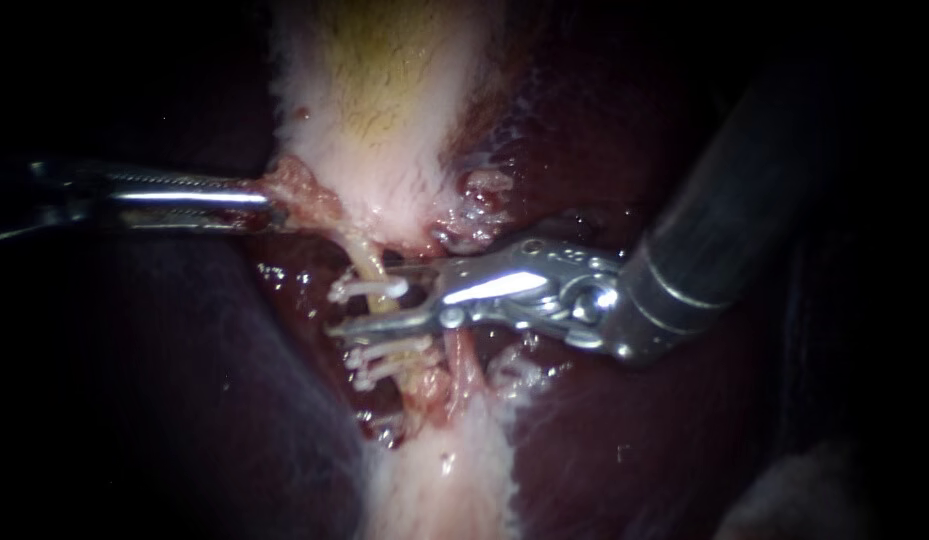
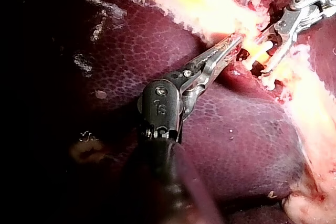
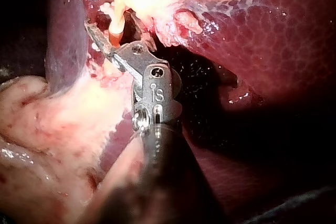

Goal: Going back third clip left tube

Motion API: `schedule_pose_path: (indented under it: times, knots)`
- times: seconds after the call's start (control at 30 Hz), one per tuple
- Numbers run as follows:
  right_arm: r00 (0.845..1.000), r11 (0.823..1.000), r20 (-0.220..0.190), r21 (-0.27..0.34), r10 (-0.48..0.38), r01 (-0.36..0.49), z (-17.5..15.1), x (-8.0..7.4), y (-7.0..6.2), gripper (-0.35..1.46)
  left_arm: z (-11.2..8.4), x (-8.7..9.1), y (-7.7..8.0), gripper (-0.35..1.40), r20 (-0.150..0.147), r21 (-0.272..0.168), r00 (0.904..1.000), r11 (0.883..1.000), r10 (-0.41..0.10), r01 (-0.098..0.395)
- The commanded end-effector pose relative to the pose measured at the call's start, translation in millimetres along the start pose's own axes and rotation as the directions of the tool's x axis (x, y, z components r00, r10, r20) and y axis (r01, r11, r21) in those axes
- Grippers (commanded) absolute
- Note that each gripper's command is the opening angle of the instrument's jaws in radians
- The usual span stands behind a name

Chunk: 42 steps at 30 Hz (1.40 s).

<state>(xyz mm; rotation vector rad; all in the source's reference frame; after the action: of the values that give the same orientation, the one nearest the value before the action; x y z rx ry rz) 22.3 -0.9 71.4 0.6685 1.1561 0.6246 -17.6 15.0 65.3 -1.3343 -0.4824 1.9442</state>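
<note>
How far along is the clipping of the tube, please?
Done: three clips sit on the tube. In hand: the right tool has its jaws open around the upper clip; the left tool grips tissue. Left: backing the right tool away.

A: Endoscope light pools centrally: the pale yellow-white gallbladder (image 1: 384,120) glows, the edges sink into black.
B: Glare flares off my right instrument (image 1: 369,300), a shiny steel-jawed shaft; my left instrument (image 1: 274,207) is dimmer, one bright streak.
A: Wrist views?
B: Gallbladder washed out white; the dark maroon liver (image 2: 131,40) glistens; shadow swallows both shafts.
</note>
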Motion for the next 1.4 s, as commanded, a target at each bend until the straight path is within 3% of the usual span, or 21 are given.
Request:
schedule_pose_path:
  times: [0.03, 0.3, 0.5, 0.67, 0.8, 1.1, 1.4]
  knots:
    - [1.0, 1.0, 0.0, 0.0, -0.005, 0.005, -0.4, 0.0, 0.1, 0.5, 0.0, 0.0, 0.0, -0.35, 0.0, 0.0, 1.0, 1.0, 0.0, 0.0]
    - [0.995, 0.995, 0.006, 0.016, -0.102, 0.102, -4.8, -0.4, -0.4, 0.5, -0.1, -0.1, 0.0, -0.35, 0.0, 0.0, 1.0, 1.0, 0.0, 0.0]
    - [0.967, 0.966, 0.008, 0.044, -0.256, 0.256, -10.7, 0.2, -1.2, 0.5, -0.1, -0.1, 0.0, -0.35, 0.0, 0.0, 1.0, 1.0, 0.001, -0.001]
    - [0.943, 0.941, 0.006, 0.066, -0.332, 0.331, -15.3, 0.2, -1.4, 0.5, 0.0, -0.2, -0.2, -0.35, 0.0, -0.001, 1.0, 1.0, 0.001, -0.001]
    - [0.935, 0.933, 0.004, 0.073, -0.355, 0.354, -17.9, 0.6, -1.3, 0.5, 0.1, -0.3, -0.3, -0.35, 0.0, -0.001, 1.0, 1.0, 0.002, -0.002]
    - [0.931, 0.928, 0.002, 0.083, -0.366, 0.364, -19.3, 1.3, -1.8, 0.5, 0.9, -0.6, -0.6, -0.35, -0.001, 0.003, 1.0, 1.0, 0.003, -0.003]
    - [0.931, 0.928, 0.002, 0.079, -0.366, 0.364, -19.3, 1.3, -1.9, 0.5, 4.9, -2.1, -2.5, -0.35, 0.002, 0.012, 0.9999, 1.0, 0.011, -0.011]
